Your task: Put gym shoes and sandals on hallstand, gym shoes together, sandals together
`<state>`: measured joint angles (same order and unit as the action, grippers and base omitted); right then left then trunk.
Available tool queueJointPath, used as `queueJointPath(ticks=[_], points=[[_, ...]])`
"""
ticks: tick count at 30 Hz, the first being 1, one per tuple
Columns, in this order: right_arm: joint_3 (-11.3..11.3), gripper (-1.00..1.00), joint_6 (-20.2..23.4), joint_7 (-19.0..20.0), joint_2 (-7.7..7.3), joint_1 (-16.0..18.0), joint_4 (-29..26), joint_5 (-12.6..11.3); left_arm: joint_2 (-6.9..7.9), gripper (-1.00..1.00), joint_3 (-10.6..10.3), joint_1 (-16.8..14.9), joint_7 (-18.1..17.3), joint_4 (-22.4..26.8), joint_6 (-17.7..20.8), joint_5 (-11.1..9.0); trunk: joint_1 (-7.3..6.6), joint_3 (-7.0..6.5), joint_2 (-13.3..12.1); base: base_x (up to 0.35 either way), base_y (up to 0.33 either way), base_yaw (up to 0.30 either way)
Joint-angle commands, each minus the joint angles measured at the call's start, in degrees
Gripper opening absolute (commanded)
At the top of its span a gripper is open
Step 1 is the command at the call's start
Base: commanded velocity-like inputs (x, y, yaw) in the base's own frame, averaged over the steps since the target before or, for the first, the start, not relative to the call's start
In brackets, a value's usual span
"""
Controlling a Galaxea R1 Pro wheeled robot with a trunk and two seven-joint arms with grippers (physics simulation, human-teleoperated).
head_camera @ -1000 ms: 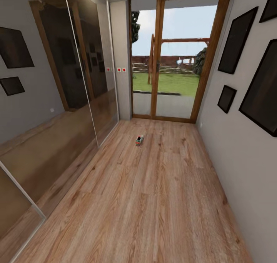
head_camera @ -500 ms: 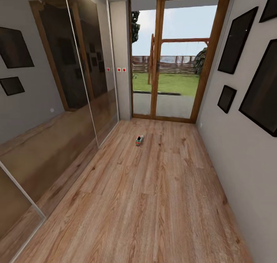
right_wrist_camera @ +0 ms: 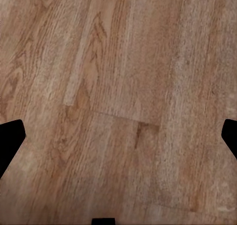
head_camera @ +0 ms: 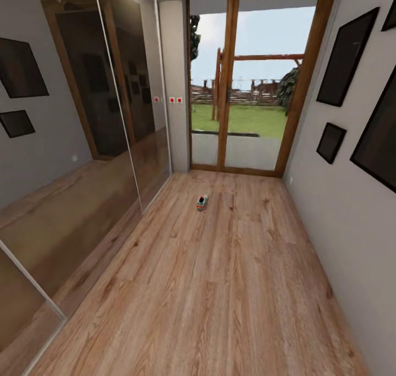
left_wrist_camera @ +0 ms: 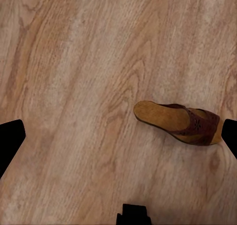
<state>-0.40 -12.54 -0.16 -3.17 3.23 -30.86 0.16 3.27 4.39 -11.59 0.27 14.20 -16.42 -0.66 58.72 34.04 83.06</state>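
wood corridor floor (head_camera: 220,288), glass door (head_camera: 250,84)

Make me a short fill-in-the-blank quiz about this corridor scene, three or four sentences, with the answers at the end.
1. The gym shoe lies on the corridor floor a little way before the glass ____.
2. In the left wrist view, a single brown ____ lies on the planks.
3. The sandal has a tan footbed and a dark reddish-brown ____.
4. The dark picture frames hang on the ____ wall of the corridor.

Answers: door; sandal; strap; right
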Motion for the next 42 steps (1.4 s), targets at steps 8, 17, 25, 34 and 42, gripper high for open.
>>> queueJointPath(ticks=[8,17,25,34,42], points=[[-0.04,1.0,-0.19,-0.02,0.0,0.03,0.01,0.02,-0.01,1.0,0.12,-0.03,-0.01,-0.05,-0.19,-0.05,0.01,0.05,0.02,0.016,0.014,0.0],[-0.04,1.0,-0.17,-0.02,0.0,0.03,0.01,0.0,-0.01,1.0,0.12,-0.04,-0.01,-0.05,-0.19,-0.05,0.01,0.05,0.02,0.001,0.001,0.0],[-0.04,1.0,-0.2,-0.02,0.0,0.03,0.01,0.02,-0.01,1.0,0.17,-0.02,-0.01,-0.05,-0.19,-0.05,0.01,0.05,0.02,0.0,0.0,-0.002],[-0.04,1.0,-0.2,-0.02,0.0,0.03,0.02,0.02,-0.01,1.0,0.15,-0.02,-0.01,-0.05,-0.19,-0.05,0.01,-0.15,0.02,0.0,0.006,-0.135],[-0.04,1.0,-0.2,-0.02,0.0,0.03,0.01,0.01,-0.01,1.0,0.11,-0.03,-0.01,-0.05,-0.19,-0.05,0.01,-0.49,0.02,0.023,0.072,-0.238]])
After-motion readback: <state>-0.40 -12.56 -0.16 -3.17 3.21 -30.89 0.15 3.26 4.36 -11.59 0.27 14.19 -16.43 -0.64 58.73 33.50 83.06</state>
